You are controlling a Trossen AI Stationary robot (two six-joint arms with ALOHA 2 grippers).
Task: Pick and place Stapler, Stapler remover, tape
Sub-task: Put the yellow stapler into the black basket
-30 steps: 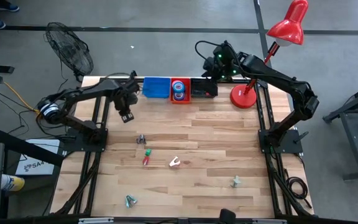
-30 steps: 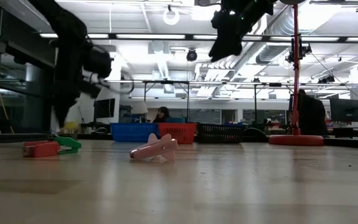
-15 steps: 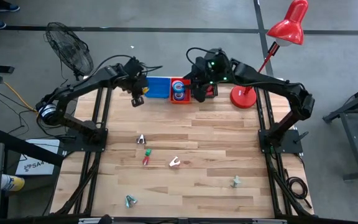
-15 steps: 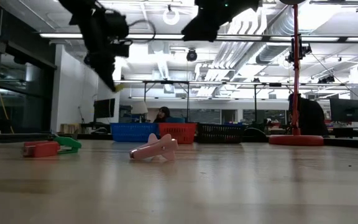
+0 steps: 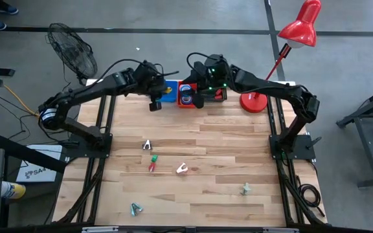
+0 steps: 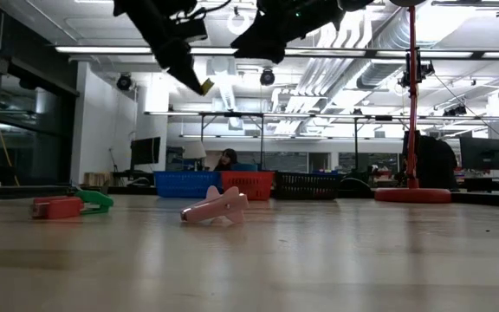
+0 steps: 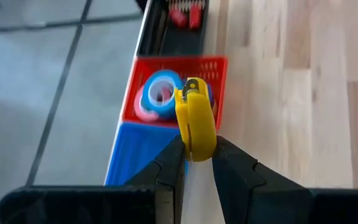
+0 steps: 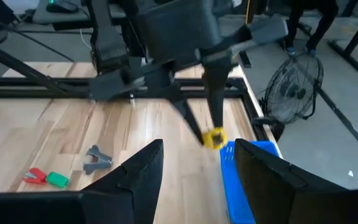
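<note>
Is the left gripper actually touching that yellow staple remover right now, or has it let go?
Touching. In the left wrist view the left gripper has both fingers closed against the sides of the yellow staple remover, above the blue bin.

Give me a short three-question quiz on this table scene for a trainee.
1. True or false: the left hand is shut on a small yellow plastic object.
2. Which holds the blue and pink tape rolls? A: the blue plastic basket. B: the red plastic basket. C: the black basket.
3. Fill in: the right hand is ____ and holds nothing.
Key: 1 true; 2 B; 3 open.
</note>
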